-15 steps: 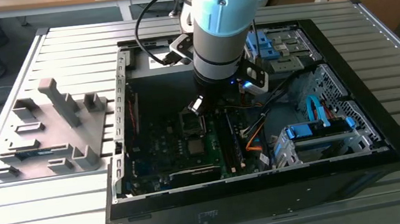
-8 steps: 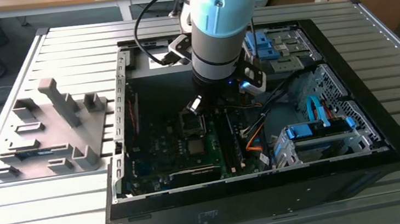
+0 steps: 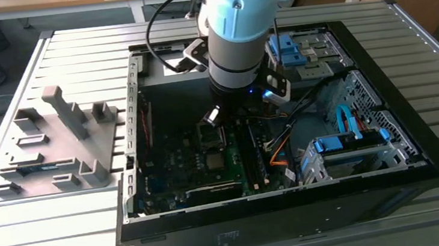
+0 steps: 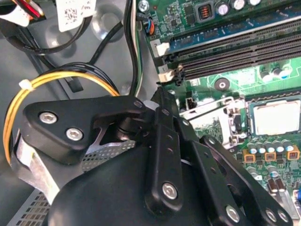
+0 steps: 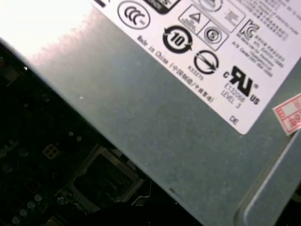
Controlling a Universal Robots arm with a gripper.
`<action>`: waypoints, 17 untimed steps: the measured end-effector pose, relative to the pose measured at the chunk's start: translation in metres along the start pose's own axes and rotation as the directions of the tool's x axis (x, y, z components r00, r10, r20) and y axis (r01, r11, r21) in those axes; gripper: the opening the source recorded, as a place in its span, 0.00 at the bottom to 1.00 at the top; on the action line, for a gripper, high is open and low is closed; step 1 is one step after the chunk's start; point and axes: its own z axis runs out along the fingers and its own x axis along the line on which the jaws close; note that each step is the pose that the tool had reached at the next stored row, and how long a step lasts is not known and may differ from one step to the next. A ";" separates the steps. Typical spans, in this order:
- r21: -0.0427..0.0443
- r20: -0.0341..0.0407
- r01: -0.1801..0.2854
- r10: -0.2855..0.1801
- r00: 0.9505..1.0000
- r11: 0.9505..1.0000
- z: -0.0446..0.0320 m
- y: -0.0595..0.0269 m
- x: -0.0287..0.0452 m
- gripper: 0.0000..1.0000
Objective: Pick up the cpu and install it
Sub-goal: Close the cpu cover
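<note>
While the tool [image 3: 212, 115] hangs over the motherboard [image 3: 199, 161] | cpu [image 4: 276, 116] seated in socket, just beside | gripper shut on nothing

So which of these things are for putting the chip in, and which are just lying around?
For the job: small silver-grey square cpu, black gripper, green motherboard.
Lying about: big grey box with white label, yellow cable loop, grey plastic parts rack, blue drive brackets.

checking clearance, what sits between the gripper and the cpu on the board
In the second wrist view, a metal socket frame lies between the gripper and the cpu.
</note>
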 end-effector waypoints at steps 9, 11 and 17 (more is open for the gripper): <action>0.003 0.003 0.001 -0.001 1.000 1.000 -0.0013 0.0033 0.0036 0.10; 0.004 0.004 0.001 -0.001 1.000 1.000 -0.0023 0.0040 0.0042 0.10; 0.006 0.007 0.002 -0.002 1.000 1.000 -0.0067 0.0059 0.0053 0.10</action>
